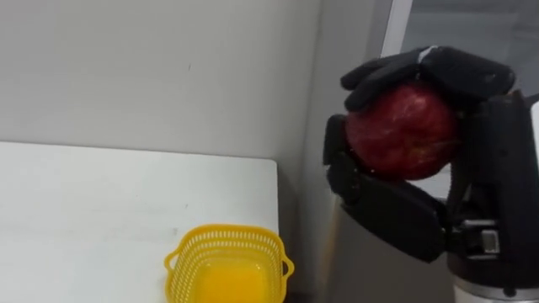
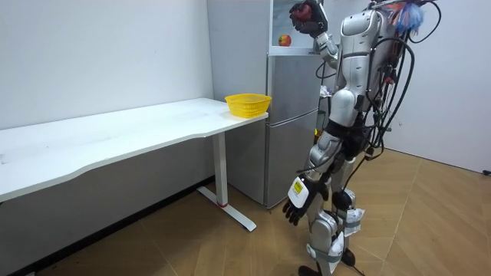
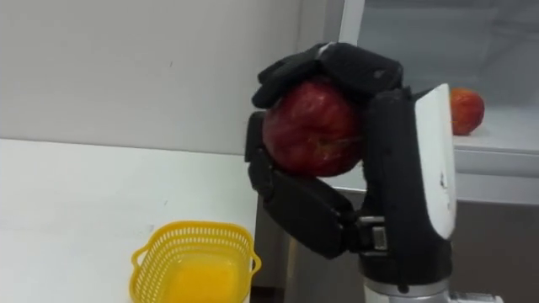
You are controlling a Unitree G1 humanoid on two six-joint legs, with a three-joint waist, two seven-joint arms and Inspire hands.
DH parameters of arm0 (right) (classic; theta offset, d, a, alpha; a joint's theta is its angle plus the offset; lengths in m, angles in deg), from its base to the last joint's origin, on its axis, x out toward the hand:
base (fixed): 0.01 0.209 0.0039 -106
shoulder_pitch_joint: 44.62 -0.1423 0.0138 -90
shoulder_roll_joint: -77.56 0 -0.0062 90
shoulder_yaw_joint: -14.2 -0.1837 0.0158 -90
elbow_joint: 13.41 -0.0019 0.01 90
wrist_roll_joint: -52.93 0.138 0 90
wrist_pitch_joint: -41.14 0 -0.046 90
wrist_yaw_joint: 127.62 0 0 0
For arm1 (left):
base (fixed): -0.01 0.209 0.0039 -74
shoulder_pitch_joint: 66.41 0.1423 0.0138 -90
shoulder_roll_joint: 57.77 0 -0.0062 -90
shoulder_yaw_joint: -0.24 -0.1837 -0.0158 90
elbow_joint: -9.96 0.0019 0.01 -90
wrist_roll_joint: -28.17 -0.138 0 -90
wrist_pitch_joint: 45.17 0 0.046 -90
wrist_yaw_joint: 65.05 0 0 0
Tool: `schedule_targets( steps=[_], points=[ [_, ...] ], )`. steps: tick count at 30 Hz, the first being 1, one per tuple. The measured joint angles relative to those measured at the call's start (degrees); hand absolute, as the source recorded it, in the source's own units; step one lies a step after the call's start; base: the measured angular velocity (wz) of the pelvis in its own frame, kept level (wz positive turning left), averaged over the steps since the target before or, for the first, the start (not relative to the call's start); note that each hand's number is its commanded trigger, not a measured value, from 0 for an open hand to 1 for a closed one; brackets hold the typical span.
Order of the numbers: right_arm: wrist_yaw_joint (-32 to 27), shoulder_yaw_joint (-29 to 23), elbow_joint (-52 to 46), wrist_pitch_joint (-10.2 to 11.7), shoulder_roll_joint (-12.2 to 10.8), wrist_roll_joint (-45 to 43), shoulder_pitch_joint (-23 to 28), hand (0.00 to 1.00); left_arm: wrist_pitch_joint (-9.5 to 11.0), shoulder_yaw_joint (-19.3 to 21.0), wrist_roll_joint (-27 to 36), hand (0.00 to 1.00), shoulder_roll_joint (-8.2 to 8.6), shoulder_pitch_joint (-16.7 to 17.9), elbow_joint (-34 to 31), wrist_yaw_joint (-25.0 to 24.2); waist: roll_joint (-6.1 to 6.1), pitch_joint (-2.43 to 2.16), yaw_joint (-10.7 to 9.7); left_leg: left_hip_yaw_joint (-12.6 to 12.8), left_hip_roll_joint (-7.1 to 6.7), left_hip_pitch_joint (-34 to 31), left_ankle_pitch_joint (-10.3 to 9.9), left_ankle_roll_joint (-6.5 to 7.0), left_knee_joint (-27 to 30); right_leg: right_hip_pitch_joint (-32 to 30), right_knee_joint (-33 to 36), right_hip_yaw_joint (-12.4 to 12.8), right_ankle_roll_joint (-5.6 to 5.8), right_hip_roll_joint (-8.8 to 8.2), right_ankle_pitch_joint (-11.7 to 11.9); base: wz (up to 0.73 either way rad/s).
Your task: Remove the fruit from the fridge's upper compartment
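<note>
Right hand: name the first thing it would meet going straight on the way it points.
The right hand, fingers curled round the red apple, points upward, and the way above looks free to the picture's edge. It may lean toward the fridge; depth is unclear.

One red apple (image 3: 313, 128): round, whole, dark red with faint pale streaks. It sits upper middle in the right eye view and upper right in the left eye view. It is held up in the air in the right hand (image 3: 396, 177), with dark fingers (image 3: 354, 67) curled over its top and under its lower side. In the room view it is at top centre, in front of the fridge's open upper compartment (image 2: 285, 23), which is white inside. A second fruit (image 3: 466, 110), orange-red, rests on the shelf (image 3: 497, 135) there, at the right edge.
</note>
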Motion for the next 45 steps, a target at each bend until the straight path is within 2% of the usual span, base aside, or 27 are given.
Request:
schedule_targets(
  steps=[5, 11, 17, 19, 21, 26, 30, 32, 35, 36, 38, 42, 45],
  points=[
    [0.96, 0.48, 0.24, 0.03, -0.03, 0.04, -0.01, 1.0, 0.26, -0.08, 0.02, 0.0, -0.17, -0.22, 0.01, -0.62, -0.5, 0.39, 0.45, -0.37, 0.0, -0.04, 0.0, 0.0, 0.0, 0.17, -0.07, -0.38, -0.01, 0.01, 0.0, 0.03],
    [1.94, 1.4, 3.91, 0.32, 0.19, 0.09, -1.55, 1.0, 0.38, -1.3, 0.03, 0.0, -0.26, -0.87, 0.28, -1.6, -0.81, 0.76, 2.14, -0.7, 0.02, 0.16, 0.0, -0.02, 0.01, 0.53, -0.16, -0.95, 0.0, -0.05, 0.01, 0.03],
    [4.54, 1.62, 5.83, 0.34, 2.74, -6.79, -4.93, 1.0, 0.39, -1.07, -0.28, 0.0, -0.65, -1.96, 1.81, -2.9, -1.29, 0.96, 3.15, -1.48, -0.04, 0.08, 0.03, -0.04, 0.01, 0.76, -0.16, -1.7, 0.0, -0.11, 0.0, 0.06],
    [5.17, 1.61, 8.44, 0.0, 2.99, -8.18, -6.9, 1.0, 0.25, -1.07, -0.06, 0.0, -1.26, -2.41, 1.96, -4.01, -1.88, 1.16, 3.16, -2.04, -0.06, 0.04, 0.05, -0.08, 0.09, 0.93, -0.16, -1.9, 0.01, -0.1, 0.0, 0.09],
    [6.22, 1.62, 10.83, -0.2, 3.78, -8.62, -8.6, 1.0, 0.23, -1.05, -0.08, 0.0, -1.51, -2.68, 1.94, -4.22, -2.3, 1.1, 3.19, -2.23, -0.1, -0.02, 0.06, -0.1, 0.12, 0.91, -0.17, -2.0, 0.01, -0.12, 0.0, 0.05],
    [6.87, 2.88, 16.95, -1.71, 4.73, -8.99, -11.74, 1.0, -0.33, -1.06, -0.1, 0.0, -2.1, -2.78, 0.75, -4.92, -3.14, 0.9, 4.34, -2.57, -0.15, -0.04, 0.06, -0.1, 0.18, 0.92, -0.2, -2.38, 0.01, -0.19, 0.0, 0.0],
    [6.83, 3.89, 25.23, -4.2, 4.52, -11.76, -12.88, 1.0, -1.33, -1.01, -0.3, 0.0, -2.3, -3.5, 0.23, -5.3, -3.17, 0.92, 6.15, -3.47, -0.3, 0.03, 0.08, -0.07, 0.25, 1.52, -0.23, -5.3, 0.02, -0.51, 0.0, 0.12],
    [7.13, 5.32, 28.55, -5.64, 4.52, -12.25, -12.97, 1.0, -1.72, -1.03, -0.24, 0.0, -2.32, -3.67, 0.19, -5.2, -3.18, 0.95, 6.65, -3.84, -0.35, 0.02, 0.12, -0.05, 0.3, 1.77, -0.22, -5.75, 0.02, -0.58, -0.01, 0.15],
    [7.96, 6.78, 33.71, -6.31, 4.55, -12.53, -13.91, 1.0, -2.29, -1.03, -0.12, 0.0, -2.32, -3.87, 0.18, -5.05, -3.4, 1.22, 7.66, -4.52, -0.56, -0.12, 0.3, 0.0, 0.21, 1.84, -0.2, -6.54, 0.21, -0.86, -0.13, 0.11],
    [8.33, 6.79, 35.44, -6.63, 4.55, -12.66, -14.56, 1.0, -2.3, -0.99, -0.13, 0.0, -2.33, -3.9, 0.14, -5.02, -3.46, 1.48, 7.98, -4.76, -0.61, -0.22, 0.33, 0.04, 0.22, 1.8, -0.2, -6.6, 0.22, -0.94, -0.14, 0.1],
    [8.57, 6.81, 36.64, -7.66, 4.55, -12.64, -15.17, 1.0, -2.44, -1.0, -0.14, 0.0, -2.41, -3.81, 0.12, -5.04, -3.64, 1.71, 8.03, -5.5, -0.81, -0.57, 0.41, 0.15, 0.28, 1.74, -0.22, -7.08, 0.26, -1.12, -0.17, 0.15],
    [9.21, 7.36, 40.58, -8.95, 4.33, -13.44, -15.26, 1.0, -3.63, -0.98, -0.29, 0.0, -2.62, -3.95, -0.69, -5.6, -4.09, 1.49, 8.8, -5.94, -0.9, -0.99, 0.46, 0.21, 0.73, 1.64, -0.2, -7.92, 0.3, -1.24, -0.19, 0.1],
    [10.11, 8.1, 43.04, -10.99, 4.26, -13.55, -15.25, 1.0, -3.73, -0.99, -0.34, 0.0, -2.71, -3.91, -2.41, -6.28, -4.27, 1.36, 9.37, -6.28, -0.96, -1.07, 0.46, 0.21, 0.9, 1.72, -0.21, -7.93, 0.3, -1.27, -0.19, 0.03]
  ],
)
